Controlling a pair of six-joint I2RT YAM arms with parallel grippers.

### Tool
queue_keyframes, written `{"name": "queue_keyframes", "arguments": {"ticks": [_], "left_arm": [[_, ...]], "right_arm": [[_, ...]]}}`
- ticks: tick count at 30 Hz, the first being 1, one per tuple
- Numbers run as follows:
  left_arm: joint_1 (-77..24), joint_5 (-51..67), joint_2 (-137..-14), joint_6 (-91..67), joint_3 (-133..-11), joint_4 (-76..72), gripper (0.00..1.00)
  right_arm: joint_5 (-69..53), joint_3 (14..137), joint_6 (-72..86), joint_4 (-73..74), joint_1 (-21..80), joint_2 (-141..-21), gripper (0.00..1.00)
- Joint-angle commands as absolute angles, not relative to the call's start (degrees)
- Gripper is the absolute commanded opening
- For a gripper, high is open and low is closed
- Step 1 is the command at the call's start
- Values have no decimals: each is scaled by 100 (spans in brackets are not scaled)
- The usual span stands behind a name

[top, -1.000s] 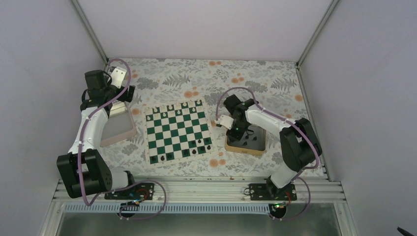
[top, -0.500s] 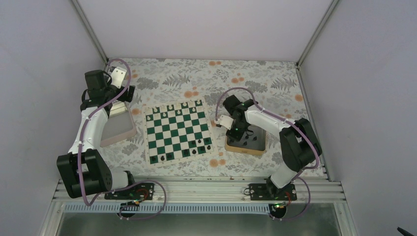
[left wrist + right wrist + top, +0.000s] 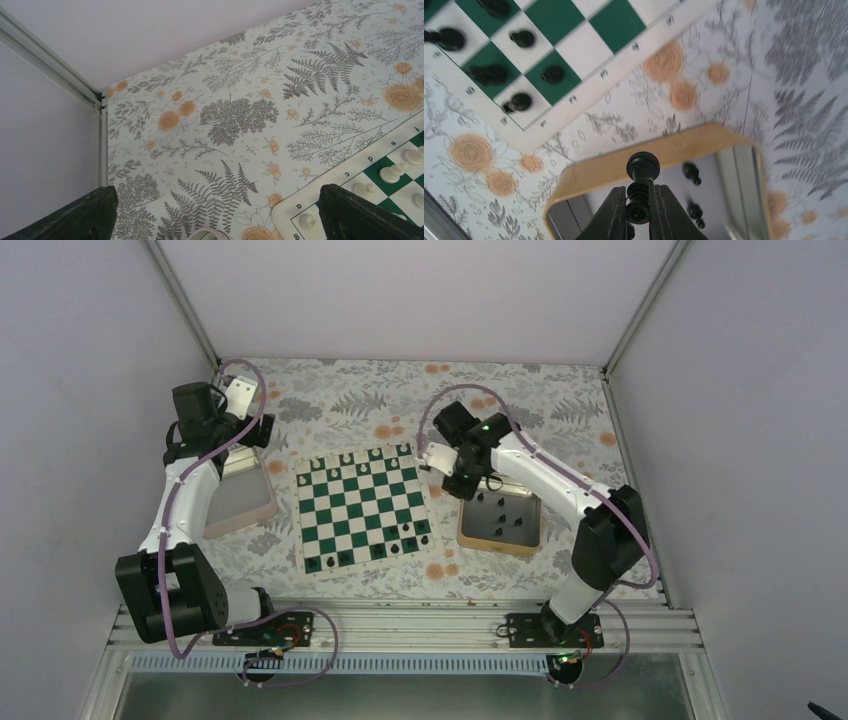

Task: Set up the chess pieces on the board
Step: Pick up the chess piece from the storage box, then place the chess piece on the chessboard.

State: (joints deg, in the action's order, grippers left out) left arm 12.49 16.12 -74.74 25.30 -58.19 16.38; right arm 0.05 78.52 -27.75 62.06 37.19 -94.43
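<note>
1. Floral tablecloth [image 3: 400, 405] covers the table; the board [image 3: 352, 502] lies at centre, with black pieces [image 3: 405, 540] gathering along its lower edge.
2. Within the last second the right gripper [image 3: 639, 197] has lifted off the gold tray [image 3: 497, 543] at centre right, moving towards the upper centre. It is pinching a black piece [image 3: 642, 166].
3. That piece is probably bound for an open square in the lower rows.
4. At upper left, the left gripper [image 3: 216, 200] hangs spread wide, holding nothing.

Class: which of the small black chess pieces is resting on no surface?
The black knob-topped piece gripped by the right end effector, above the gold square tray's rim; the others sit on the green-and-white chessboard or in that tray.
</note>
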Motion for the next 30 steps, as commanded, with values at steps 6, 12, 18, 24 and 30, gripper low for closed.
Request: {"name": "queue_keyframes", "arguments": {"ticks": [6, 12, 18, 24, 30], "left_arm": [[1274, 1673, -7446, 2581, -5861, 1667, 100], [1274, 1655, -7441, 2584, -5862, 1667, 100], [1274, 1678, -7440, 2583, -5851, 1663, 100], [1270, 1738, -7474, 2583, -5858, 1662, 100], [1274, 1749, -7465, 2583, -5846, 1660, 100]], "right_arm": [[15, 9251, -3069, 6639, 4810, -10429, 8], [-316, 10215, -3285, 6775, 5651, -11148, 8], [-705, 10748, -3423, 6773, 6270, -11674, 8], [-897, 10634, -3430, 6619, 6484, -11948, 8], [-998, 10522, -3435, 6436, 6551, -12134, 8]]}}
